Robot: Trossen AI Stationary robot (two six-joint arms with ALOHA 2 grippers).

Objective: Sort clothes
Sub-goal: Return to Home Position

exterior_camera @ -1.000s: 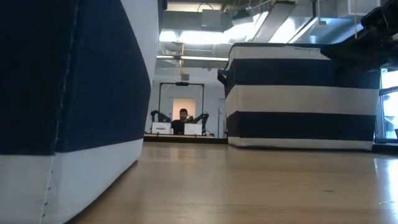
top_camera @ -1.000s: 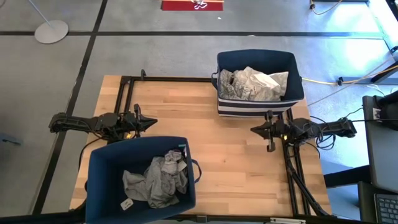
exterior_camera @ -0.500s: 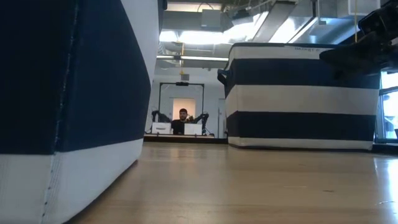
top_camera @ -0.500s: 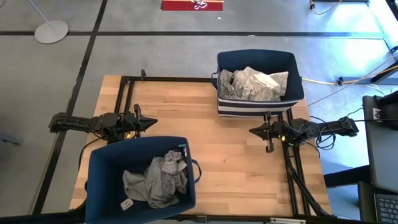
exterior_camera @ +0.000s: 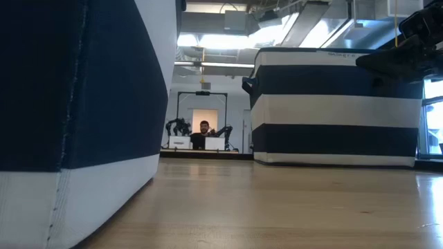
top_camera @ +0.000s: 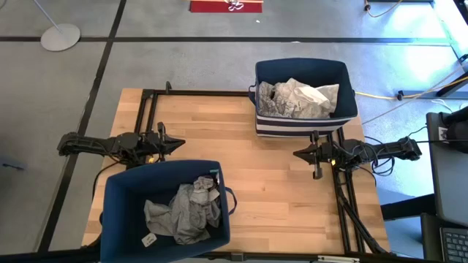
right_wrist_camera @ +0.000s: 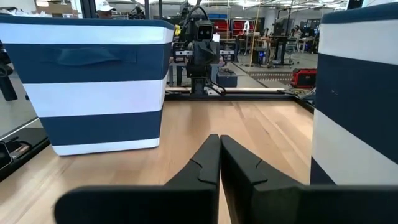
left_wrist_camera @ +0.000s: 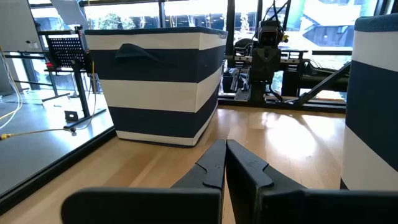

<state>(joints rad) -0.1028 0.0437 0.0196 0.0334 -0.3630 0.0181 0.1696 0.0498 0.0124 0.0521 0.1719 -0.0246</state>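
while left hand [top_camera: 178, 144] sits closed, grey clothes [top_camera: 186, 212] binned beside.

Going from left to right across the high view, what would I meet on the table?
The left bin holding grey clothes → right bin holding white clothes. The left tool and right tool overlap the bins sideways, so I leave them out.

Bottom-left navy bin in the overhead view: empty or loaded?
Loaded. The large navy fabric bin holds a crumpled pile of heather grey garments, with bare navy floor beside them.
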